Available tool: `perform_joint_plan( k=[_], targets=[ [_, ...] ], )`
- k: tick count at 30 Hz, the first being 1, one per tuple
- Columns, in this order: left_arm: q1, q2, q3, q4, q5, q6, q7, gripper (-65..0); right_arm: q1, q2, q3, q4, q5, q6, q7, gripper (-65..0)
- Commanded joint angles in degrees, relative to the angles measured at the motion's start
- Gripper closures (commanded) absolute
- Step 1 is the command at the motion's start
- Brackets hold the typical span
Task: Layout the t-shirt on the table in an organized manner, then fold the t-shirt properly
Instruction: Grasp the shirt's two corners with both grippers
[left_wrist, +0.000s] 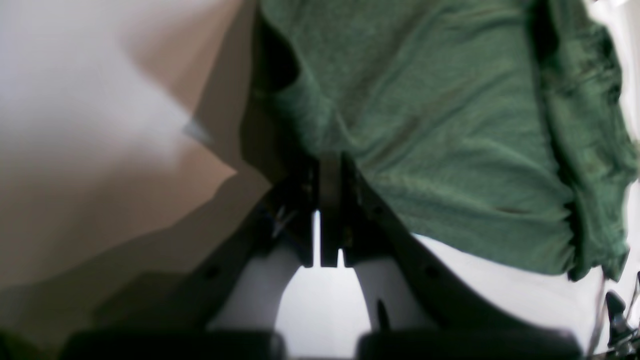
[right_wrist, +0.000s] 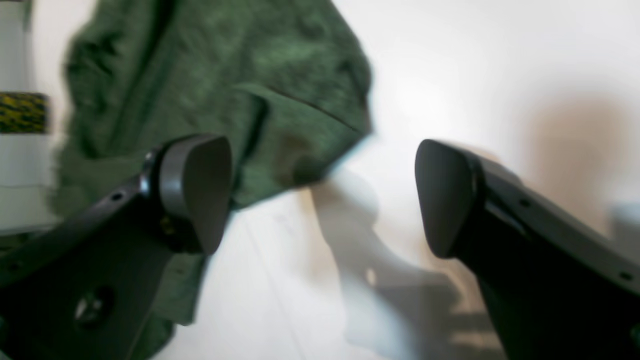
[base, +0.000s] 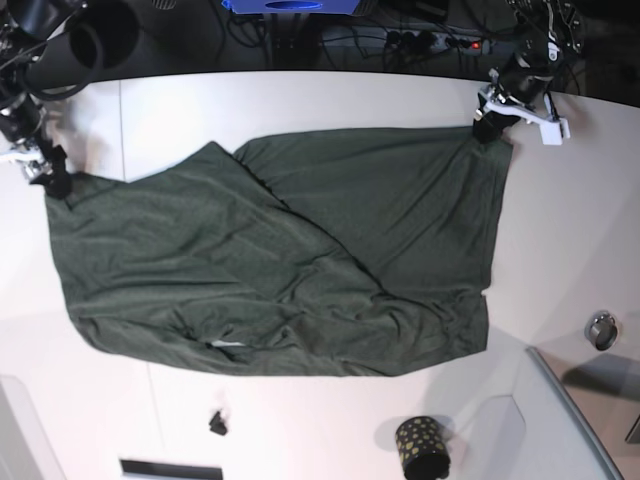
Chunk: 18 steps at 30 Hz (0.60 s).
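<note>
Partly blurred, soft green t-shirt (base: 270, 260) covers the desk (base: 330, 95); left gripper (left_wrist: 327, 170) clamps its corner, right gripper (right_wrist: 322, 197) gapes beside it.

I think I am working in a lab: a big white table (base: 330, 95), tangled cables (base: 340, 35) and a power strip (base: 445, 42) behind it.

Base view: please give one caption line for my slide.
Dark green jersey t-shirt spread, partly folded over, on the white table; left pincer shut on its corner, right pincer open at the opposite corner.
</note>
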<state>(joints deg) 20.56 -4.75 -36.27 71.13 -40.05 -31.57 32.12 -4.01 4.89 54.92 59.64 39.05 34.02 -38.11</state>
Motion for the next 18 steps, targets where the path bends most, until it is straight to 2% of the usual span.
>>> perform_joint_plan(
  k=[1, 3, 6, 8, 10, 14, 16, 18],
  targets=[
    [0.41, -0.56, -0.08, 2.41, -1.05, -0.82, -0.95, 0.0, 0.98, 0.79, -0.19, -0.78, -1.29, -0.75, -1.67, -53.7],
    [0.76, -0.65, -0.17, 4.34, -1.05, -0.74, -0.34, 0.0, 2.03, 0.96, -0.28, -2.10, -1.29, -0.75, -1.94, -53.6],
    [0.76, -0.74, -0.43, 5.48, -1.05, -0.74, 3.97, 0.0, 3.53, 1.05, -0.28, -3.77, -1.47, -0.75, -1.94, -53.6],
    [0.67, -0.74, -0.43, 5.48, -0.96, -0.74, 4.23, 0.0, 4.23, 1.14, -0.37, -4.38, -1.55, -0.75, -1.94, -52.4],
    [0.59, -0.74, -0.43, 5.48, -0.96, -0.74, 4.23, 0.0, 4.49, 1.14, -0.37, -5.00, -1.64, -0.75, -1.76, -44.6],
    [0.50, -0.74, -0.43, 5.48, -0.96, -0.74, 4.32, 0.0, 4.93, 2.81, -0.37, -6.76, -1.64, -0.75, -1.50, -23.0],
    [0.50, -0.74, -0.43, 5.48, -0.96, -0.74, 4.32, 0.0, 5.02, 4.04, -0.28, -8.34, -1.64, -0.75, -1.41, -17.6],
    [0.59, -0.83, -0.43, 5.48, -0.96, -0.74, 4.32, 0.0, 5.37, 4.48, -0.19, -9.04, -1.64, -0.75, -1.41, -17.1]
  ],
)
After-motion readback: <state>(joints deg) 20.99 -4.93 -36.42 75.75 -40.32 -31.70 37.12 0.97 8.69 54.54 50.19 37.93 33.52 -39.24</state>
